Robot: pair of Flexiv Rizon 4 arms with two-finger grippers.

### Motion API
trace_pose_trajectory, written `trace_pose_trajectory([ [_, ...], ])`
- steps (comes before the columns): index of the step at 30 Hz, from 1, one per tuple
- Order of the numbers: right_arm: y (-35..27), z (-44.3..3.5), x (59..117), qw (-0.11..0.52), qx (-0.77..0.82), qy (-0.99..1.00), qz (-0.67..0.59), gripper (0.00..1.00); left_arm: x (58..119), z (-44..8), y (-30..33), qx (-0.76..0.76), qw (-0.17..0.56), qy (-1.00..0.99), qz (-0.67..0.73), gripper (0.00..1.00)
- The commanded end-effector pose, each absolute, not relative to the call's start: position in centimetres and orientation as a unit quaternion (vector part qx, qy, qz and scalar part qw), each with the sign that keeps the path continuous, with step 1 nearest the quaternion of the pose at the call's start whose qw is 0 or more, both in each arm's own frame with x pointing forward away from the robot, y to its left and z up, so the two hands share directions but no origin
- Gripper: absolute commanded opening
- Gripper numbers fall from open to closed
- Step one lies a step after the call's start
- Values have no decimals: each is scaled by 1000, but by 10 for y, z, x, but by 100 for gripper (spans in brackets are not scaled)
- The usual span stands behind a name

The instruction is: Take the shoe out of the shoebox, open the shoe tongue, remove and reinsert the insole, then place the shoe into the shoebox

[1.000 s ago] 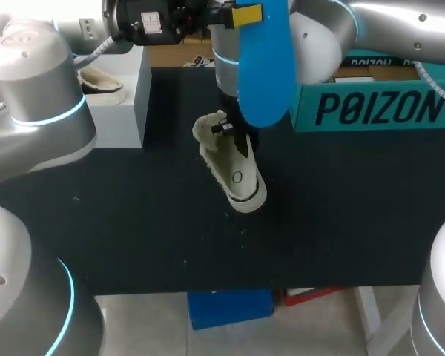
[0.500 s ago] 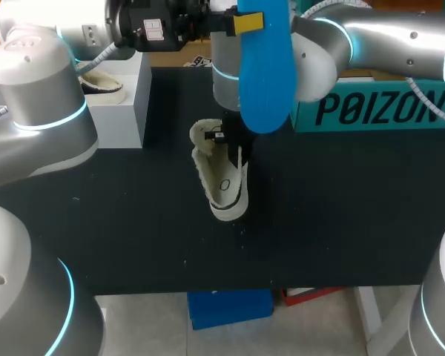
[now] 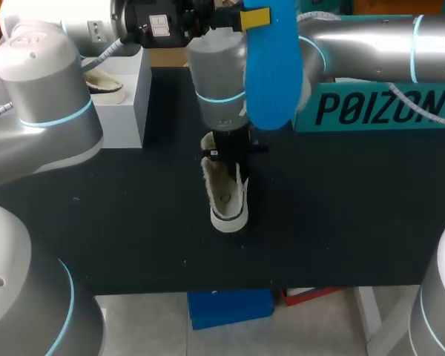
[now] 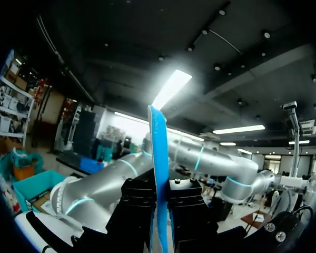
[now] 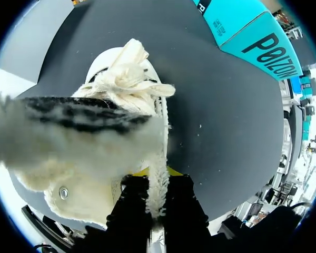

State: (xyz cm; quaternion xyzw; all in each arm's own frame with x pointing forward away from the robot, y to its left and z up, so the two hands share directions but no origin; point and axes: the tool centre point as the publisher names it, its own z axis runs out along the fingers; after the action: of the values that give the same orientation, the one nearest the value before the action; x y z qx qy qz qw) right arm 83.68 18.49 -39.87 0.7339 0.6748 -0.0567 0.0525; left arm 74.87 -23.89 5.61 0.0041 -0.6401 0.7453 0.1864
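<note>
A cream fleece-lined shoe [image 3: 226, 194] stands on the black table [image 3: 341, 215] near the middle, heel toward the front edge. My right gripper [image 3: 230, 144] points down into its opening. In the right wrist view that gripper [image 5: 157, 184] is shut on the shoe's [image 5: 121, 105] fluffy collar edge. High above the back of the table my left gripper [image 3: 254, 16] is shut on a blue insole [image 3: 271, 74], which hangs over the right arm. The left wrist view shows the insole [image 4: 159, 158] edge-on between the fingers of the left gripper [image 4: 160, 200]. The teal shoebox [image 3: 386, 107] stands at the back right.
At the back left a white block [image 3: 122, 104] carries a second cream shoe [image 3: 104, 83]. My right arm's forearm [image 3: 371, 48] spans the back of the table in front of the shoebox. Bare black table lies left and right of the shoe.
My right gripper has moved down, and the shoe has turned from slanting toward the right front to pointing its heel straight at the front edge. The insole has barely shifted.
</note>
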Motion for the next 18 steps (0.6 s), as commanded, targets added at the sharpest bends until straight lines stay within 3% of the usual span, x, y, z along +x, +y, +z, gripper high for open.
trace_pose_trajectory([
  [1, 186, -399, 844, 84, 737, 664, -91, 0, 749, 56, -240, 4, 186, -641, 745, 0],
  [18, 164, -380, 856, 86, 774, 623, -64, 0, 749, 56, -240, 4, 186, -641, 745, 0],
])
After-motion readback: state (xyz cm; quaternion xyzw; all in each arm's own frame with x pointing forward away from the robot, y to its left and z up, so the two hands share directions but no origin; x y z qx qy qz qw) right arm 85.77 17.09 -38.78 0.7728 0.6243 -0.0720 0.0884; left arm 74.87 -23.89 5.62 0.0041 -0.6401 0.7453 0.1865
